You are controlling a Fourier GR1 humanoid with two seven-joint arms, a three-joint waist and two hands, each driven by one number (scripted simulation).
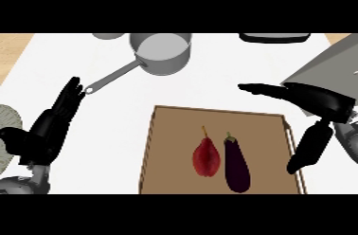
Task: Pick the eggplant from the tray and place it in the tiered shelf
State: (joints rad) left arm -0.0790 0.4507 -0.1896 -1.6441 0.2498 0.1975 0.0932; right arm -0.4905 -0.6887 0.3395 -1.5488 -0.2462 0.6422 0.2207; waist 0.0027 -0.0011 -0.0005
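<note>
- The eggplant (pixel 236 165) lies lengthwise on the brown tray (pixel 174 130), right of centre toward the near edge, just beside a red pepper (pixel 206 157) on its left.
- The right hand (pixel 318 103) hangs over the tray's far right corner, fingers close together and holding nothing; the thumb points down along the right rim.
- The left hand (pixel 49 130) rests open at the left edge, fingers straight and pointing away.
- A saucepan (pixel 162 52) stands far of the tray, its handle angled toward the left hand.
- Bare white counter (pixel 119 134) lies between the left hand and the tray.
</note>
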